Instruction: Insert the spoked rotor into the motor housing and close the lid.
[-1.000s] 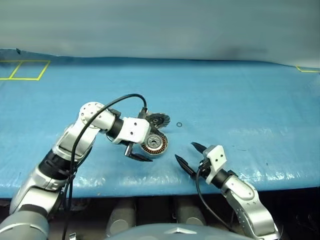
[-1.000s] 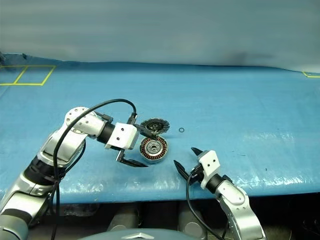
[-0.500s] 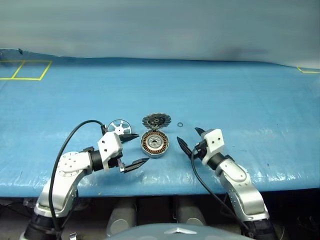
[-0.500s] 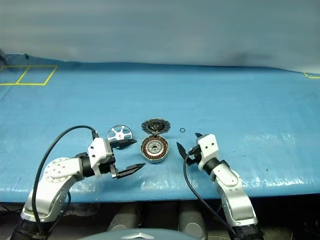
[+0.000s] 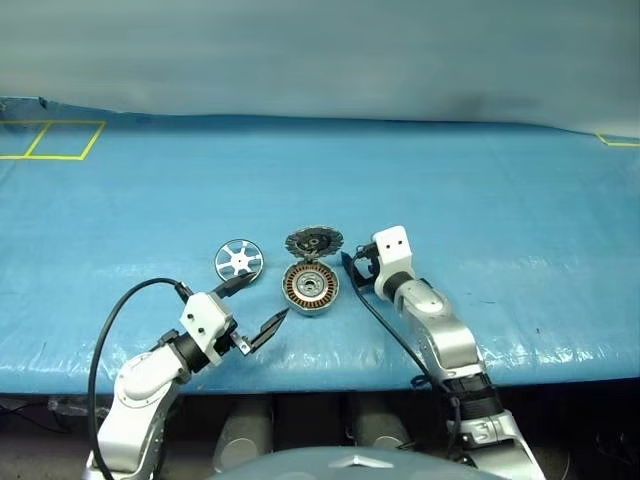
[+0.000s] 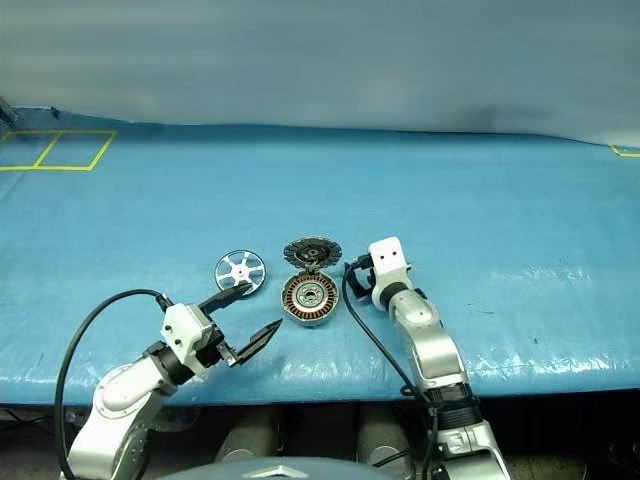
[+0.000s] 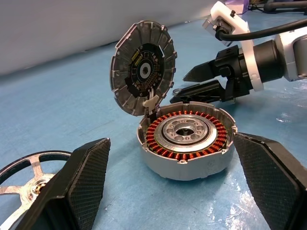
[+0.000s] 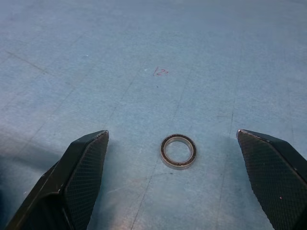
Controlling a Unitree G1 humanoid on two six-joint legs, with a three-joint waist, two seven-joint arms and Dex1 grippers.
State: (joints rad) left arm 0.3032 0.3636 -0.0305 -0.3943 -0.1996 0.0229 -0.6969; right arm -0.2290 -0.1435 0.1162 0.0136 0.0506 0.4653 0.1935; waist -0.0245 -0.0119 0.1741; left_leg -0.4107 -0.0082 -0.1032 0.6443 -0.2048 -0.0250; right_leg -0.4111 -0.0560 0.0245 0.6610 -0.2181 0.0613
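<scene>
With both jaws spread and empty, the shiny spoked rotor (image 5: 239, 260) should be gripped by its rim by the left gripper (image 5: 252, 306), keeping clear of the copper-wound silver motor housing (image 5: 310, 288) near the blue surface's front edge.

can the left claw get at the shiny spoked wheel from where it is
Probably yes. The flat shiny silver spoked rotor lies bare on the blue table cover, just beyond the open left claw, with nothing between them. The round silver-grey motor housing sits apart to one side, its hinged lid raised.
</scene>
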